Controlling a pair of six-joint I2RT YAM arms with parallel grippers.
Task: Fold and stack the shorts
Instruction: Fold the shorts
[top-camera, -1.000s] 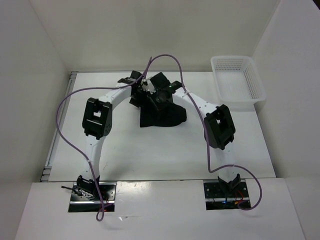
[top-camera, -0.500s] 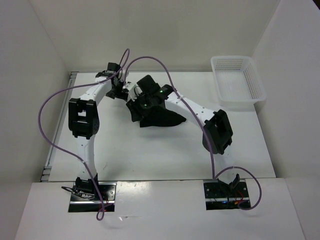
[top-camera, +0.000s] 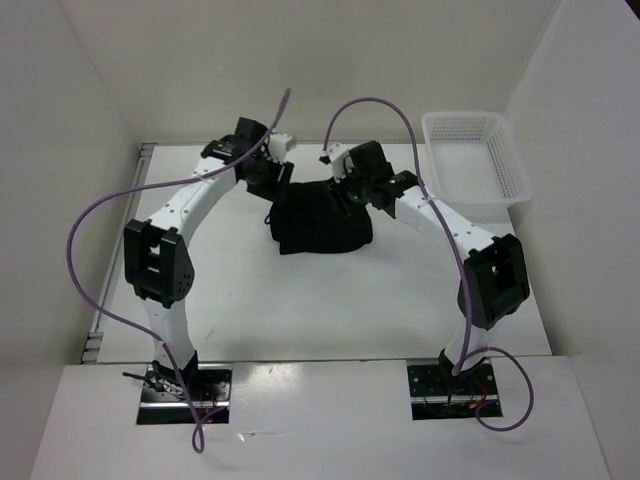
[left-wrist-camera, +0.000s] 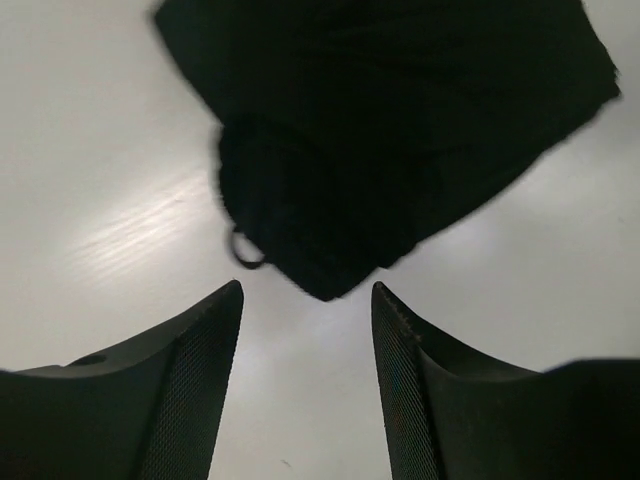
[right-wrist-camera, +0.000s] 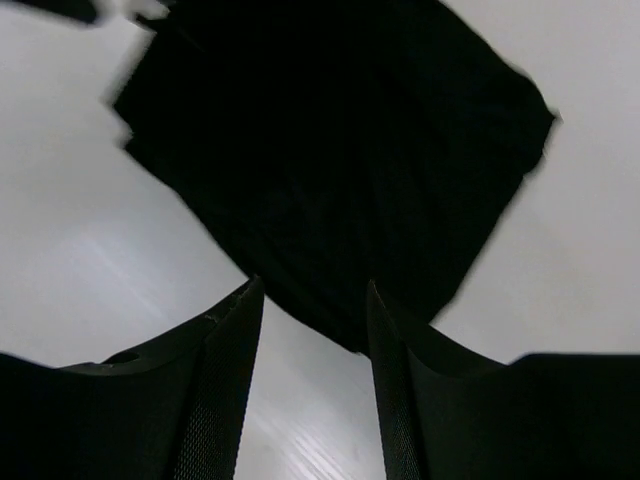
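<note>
1. Locate the workpiece. The shorts (top-camera: 322, 222) lie as a rumpled, partly folded bundle on the table (top-camera: 250, 300). In the top view they sit well to the left of the basket (top-camera: 478, 165), clear of its rim.
2. Check the left gripper (left-wrist-camera: 306, 300). Its jaws stand roughly half parted with nothing between them. It hangs above the corner of the bundle farthest from the basket, where a drawstring loop (left-wrist-camera: 245, 255) pokes out from the fabric.
3. Check the right gripper (right-wrist-camera: 312, 290). Its jaws are likewise parted and hold nothing. It hangs above the edge of the bundle that faces the basket.
4. Step in hand, as judged: take hold of both ends of the bundle to make the next fold.
5. Lower each gripper until one fingertip slides under the fabric edge. Pinch cloth only. On the side away from the basket, avoid the loop, since a grip on the cord alone would likely let the layers fall open.
6. Close both grippers before lifting.
7. Raise both ends together and level, so the existing fold is not undone.
8. Lay the lifted edge squarely over the opposite one, then release.
</note>
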